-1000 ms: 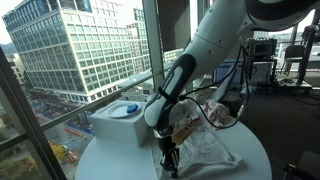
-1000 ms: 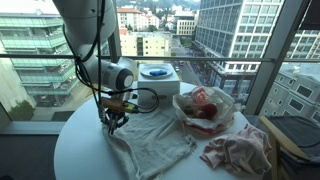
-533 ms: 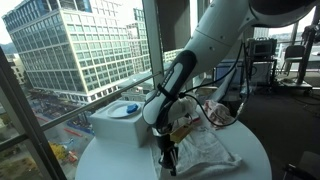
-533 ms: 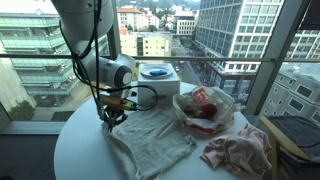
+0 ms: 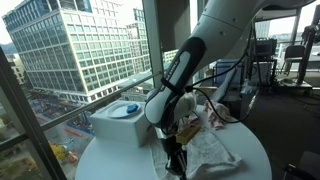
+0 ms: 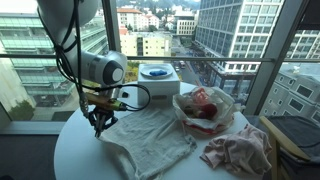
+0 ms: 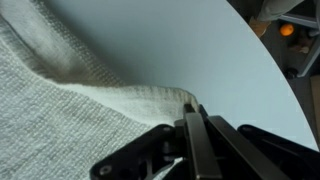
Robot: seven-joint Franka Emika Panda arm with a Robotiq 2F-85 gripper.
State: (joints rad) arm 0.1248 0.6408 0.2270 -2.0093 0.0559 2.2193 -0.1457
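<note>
Fingers (image 7: 192, 135) closed, pinching the cream cloth (image 6: 150, 140) at its corner hem. Cloth judged soft, light, limp; likely drapes and drags over the surface (image 6: 75, 155).

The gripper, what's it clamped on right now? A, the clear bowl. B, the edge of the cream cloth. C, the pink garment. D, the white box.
B: in the wrist view the gripper is shut on a folded edge of the cream cloth, which lies spread on the round table.
</note>
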